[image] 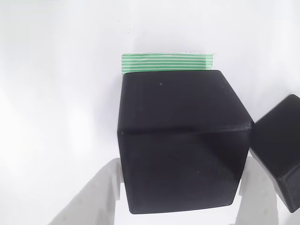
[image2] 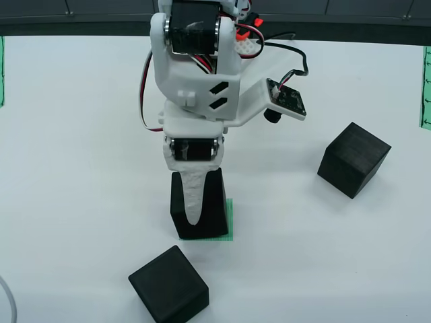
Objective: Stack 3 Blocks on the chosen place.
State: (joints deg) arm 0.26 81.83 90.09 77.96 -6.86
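In the view that rides on the gripper, a matte black block [image: 180, 140] sits between my two white fingers [image: 101, 190], which press on its left and right sides. Just beyond it lies the chosen place [image: 166, 62], a green white-striped patch. The view from above shows my gripper [image2: 196, 202] shut on this block [image2: 212, 208], which covers most of the green patch [image2: 229, 219]. Whether the block rests on the patch or hangs just above it, I cannot tell. A second block [image2: 353, 159] [image: 279, 150] lies to the right, and a third block [image2: 168, 285] sits at the front.
The surface is a white table [image2: 81, 202]. Long green striped strips [image2: 425, 87] run along its left and right edges in the view from above. A dark border crosses the top. A white cable [image2: 8, 299] curls at the bottom left corner.
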